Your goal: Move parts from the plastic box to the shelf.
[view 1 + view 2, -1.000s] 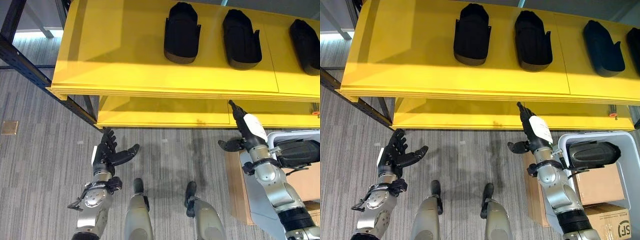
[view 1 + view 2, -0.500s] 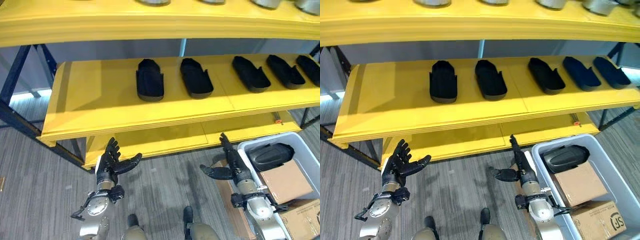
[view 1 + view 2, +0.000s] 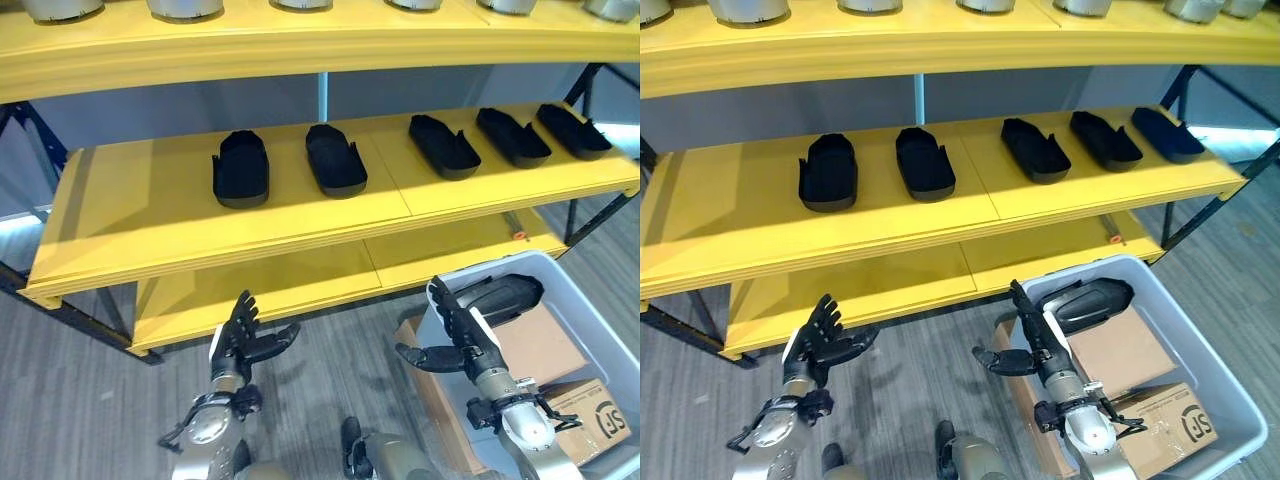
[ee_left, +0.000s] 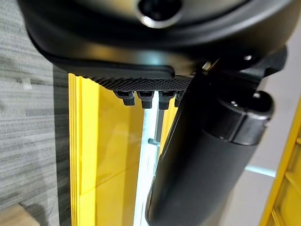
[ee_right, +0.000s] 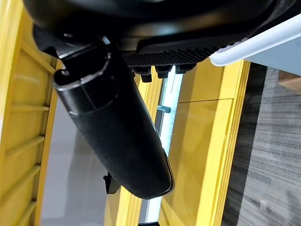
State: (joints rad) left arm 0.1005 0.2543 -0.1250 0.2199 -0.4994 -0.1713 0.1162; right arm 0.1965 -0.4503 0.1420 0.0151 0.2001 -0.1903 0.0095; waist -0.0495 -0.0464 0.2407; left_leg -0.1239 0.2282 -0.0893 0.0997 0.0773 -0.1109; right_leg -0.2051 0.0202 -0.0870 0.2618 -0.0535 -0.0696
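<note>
step: between placements, reach not begun | left robot hand (image 3: 243,338) spread, empty; right robot hand (image 3: 458,335) spread, empty | black part (image 3: 497,296) in grey plastic box (image 3: 590,318) at 4 o'clock; five parts on yellow shelf (image 3: 150,215) at 12 | next: right robot hand goes to 2 o'clock, closes round part

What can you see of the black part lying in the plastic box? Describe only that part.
The black part is a long, rounded, glossy shell that looks like moulded plastic. It lies on its side at the far end of the grey plastic box, resting against the box's rim and above a cardboard carton. The right hand, fingers straight, is just beside it on the robot's left, not holding it.
</note>
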